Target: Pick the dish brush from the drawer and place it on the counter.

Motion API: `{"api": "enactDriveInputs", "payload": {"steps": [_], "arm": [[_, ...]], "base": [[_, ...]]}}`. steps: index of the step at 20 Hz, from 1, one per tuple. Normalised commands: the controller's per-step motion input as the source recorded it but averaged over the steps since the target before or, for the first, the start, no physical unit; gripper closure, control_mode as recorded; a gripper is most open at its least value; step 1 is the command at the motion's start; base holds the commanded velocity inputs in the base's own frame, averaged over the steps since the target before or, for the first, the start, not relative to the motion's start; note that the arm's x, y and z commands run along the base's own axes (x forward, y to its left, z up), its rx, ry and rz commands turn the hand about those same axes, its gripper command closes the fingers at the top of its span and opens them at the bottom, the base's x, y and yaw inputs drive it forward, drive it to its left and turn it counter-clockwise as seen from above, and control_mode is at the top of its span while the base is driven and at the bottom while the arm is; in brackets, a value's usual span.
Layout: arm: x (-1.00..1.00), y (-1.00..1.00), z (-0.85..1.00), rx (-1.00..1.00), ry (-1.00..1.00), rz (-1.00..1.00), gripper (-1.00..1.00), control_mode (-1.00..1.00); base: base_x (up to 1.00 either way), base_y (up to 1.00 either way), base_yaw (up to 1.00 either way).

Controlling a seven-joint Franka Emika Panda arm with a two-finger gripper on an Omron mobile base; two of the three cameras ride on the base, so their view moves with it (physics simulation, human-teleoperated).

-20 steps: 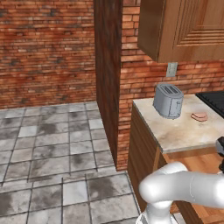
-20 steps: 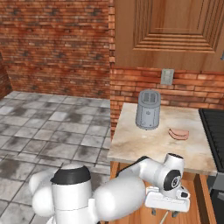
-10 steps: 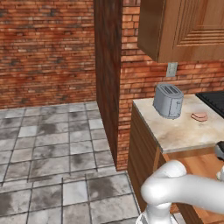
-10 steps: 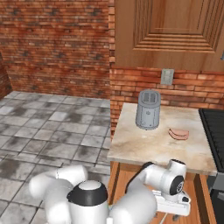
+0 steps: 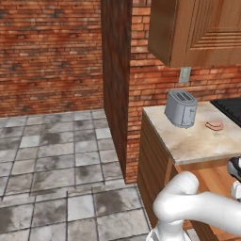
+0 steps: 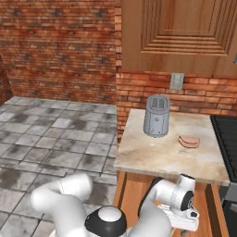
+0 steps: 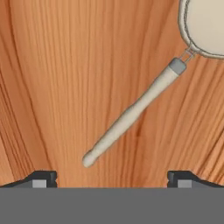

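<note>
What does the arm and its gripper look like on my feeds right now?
The arm is glossy white, built of rounded tubular links with dark grey to black joint caps. Its wrist ends in a flat white hand block. The gripper has two small dark fingertips with pale grey pads. No cables or markings are visible.

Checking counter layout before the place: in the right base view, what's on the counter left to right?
On the counter: toaster → small pink item → edge of the black stovetop.
</note>
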Motion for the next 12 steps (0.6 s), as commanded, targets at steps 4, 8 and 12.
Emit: {"api": "enactDriveInputs", "payload": {"steps": [4, 8, 12], "arm": [[0.08, 0.03, -0.44, 0.00, -0.02, -0.02, -1.00, -1.00], [0.18, 0.03, -0.42, 0.00, -0.02, -0.02, -1.00, -1.00], [0.26, 0.07, -0.41, 0.00, -0.03, -0.02, -1.00, -1.00]], "base": [[0.00, 0.00, 0.00], [0.00, 0.00, 0.00], [0.00, 0.00, 0.00]]}}
